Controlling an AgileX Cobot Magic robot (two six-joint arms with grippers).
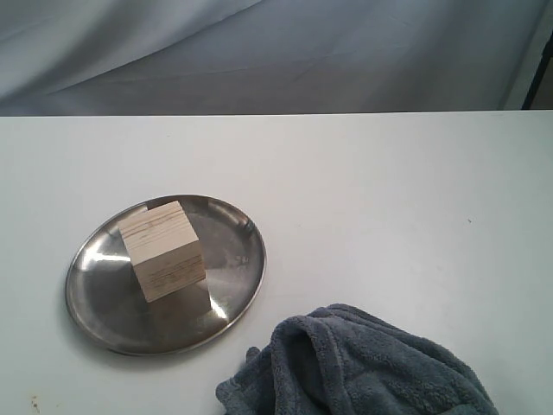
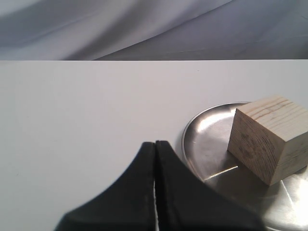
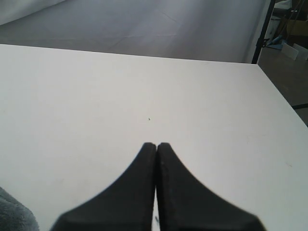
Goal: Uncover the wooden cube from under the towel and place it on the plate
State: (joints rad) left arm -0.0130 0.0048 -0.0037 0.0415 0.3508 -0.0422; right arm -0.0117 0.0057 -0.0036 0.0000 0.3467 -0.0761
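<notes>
Left end effector (image 2: pixel 155 143) closed, cube (image 1: pixel 162 249) on plate (image 1: pixel 102 304) — towel (image 1: pixel 371 372) seemingly apart.

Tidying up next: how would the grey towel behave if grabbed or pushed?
The towel lies crumpled in thick soft folds, so it would probably droop floppily from a pinch. Its plush pile likely grips well. Pushed across the table, it would likely bunch up, not slide whole.

Glossy steel plate (image 1: pixel 104 324), grainy wooden cube (image 1: pixel 164 251)
</notes>
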